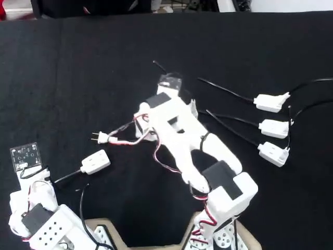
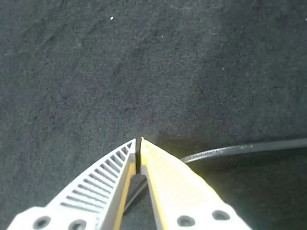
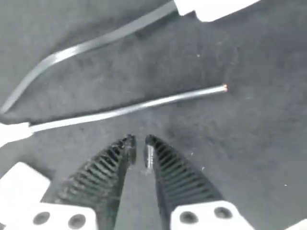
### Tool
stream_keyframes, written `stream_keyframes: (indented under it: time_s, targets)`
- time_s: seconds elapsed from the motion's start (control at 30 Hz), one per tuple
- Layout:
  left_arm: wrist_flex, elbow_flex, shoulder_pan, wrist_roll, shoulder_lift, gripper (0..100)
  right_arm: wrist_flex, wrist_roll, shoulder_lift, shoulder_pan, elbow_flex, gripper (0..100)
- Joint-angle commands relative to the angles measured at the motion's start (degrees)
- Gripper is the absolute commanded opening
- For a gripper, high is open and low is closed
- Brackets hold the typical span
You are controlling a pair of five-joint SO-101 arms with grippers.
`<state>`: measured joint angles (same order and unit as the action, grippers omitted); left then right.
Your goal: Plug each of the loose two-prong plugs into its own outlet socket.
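A loose white two-prong plug (image 1: 102,138) lies left of centre on the black mat, prongs pointing left. Just below it sits a white outlet socket (image 1: 95,162) on a black cable. My right arm stretches up the middle, and its black right gripper (image 1: 169,81) hovers over bare mat to the right of the plug. In the right wrist view this right gripper (image 3: 138,142) is narrowly open with nothing between the fingers. My left arm (image 1: 31,208) is folded at the near left corner. Its left gripper (image 2: 139,142) is shut, tips meeting over the mat beside a black cable (image 2: 225,150).
Three white outlet blocks (image 1: 274,128) with black cables lie in a column at the right. A cable with a bare end (image 3: 224,87) and a white block (image 3: 211,6) lie ahead of the right gripper. The mat's far edge runs along the back.
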<state>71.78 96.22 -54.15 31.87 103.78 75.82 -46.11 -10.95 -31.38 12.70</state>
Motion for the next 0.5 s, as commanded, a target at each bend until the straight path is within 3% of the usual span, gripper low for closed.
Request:
stream_keyframes:
  time_s: [0.0,0.2,0.47]
  targets:
    - [0.5,0.1,0.1,-0.1,0.5,4,2.6,0.6,0.1,-1.3,-6.2,3.9]
    - [0.5,0.1,0.1,-0.1,0.5,4,-2.8,-4.0,-4.3,-0.6,-6.6,7.0]
    - [0.5,0.1,0.1,-0.1,0.5,4,-3.2,-6.9,-18.1,-0.4,-10.0,35.8]
